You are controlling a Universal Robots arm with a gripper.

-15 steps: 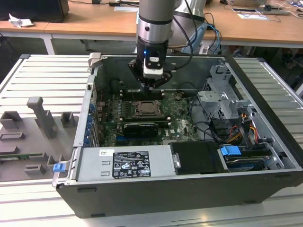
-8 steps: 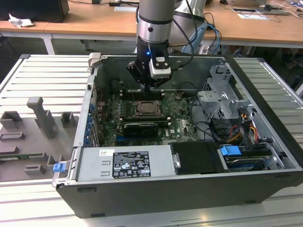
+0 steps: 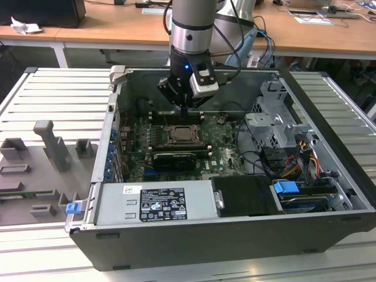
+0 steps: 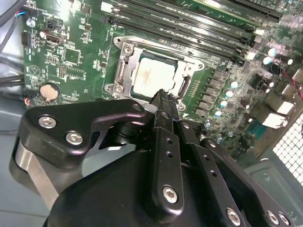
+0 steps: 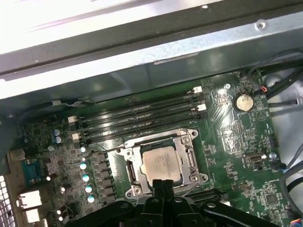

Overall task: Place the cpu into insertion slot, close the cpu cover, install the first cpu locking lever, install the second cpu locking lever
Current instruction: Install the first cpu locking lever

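Note:
The cpu (image 5: 161, 163) (image 4: 152, 75) lies flat in its socket on the green motherboard, its dull tan top facing up. The silvery cpu cover (image 5: 191, 158) (image 4: 124, 71) lies down around it as a frame. My gripper (image 5: 161, 185) (image 4: 164, 94) hangs just above the socket's edge with its black fingers pressed together and nothing between them. In the exterior view the gripper (image 3: 185, 108) sits over the far side of the socket, with the cpu (image 3: 184, 134) just below it inside the open computer case.
Black memory slots (image 5: 137, 118) run beside the socket. A coin battery (image 5: 244, 100) sits on the board. The case holds a power supply (image 3: 155, 202), a metal drive cage (image 3: 276, 126) and cable bundles (image 3: 305, 155). Grey fixtures (image 3: 53, 141) stand outside at the exterior view's left.

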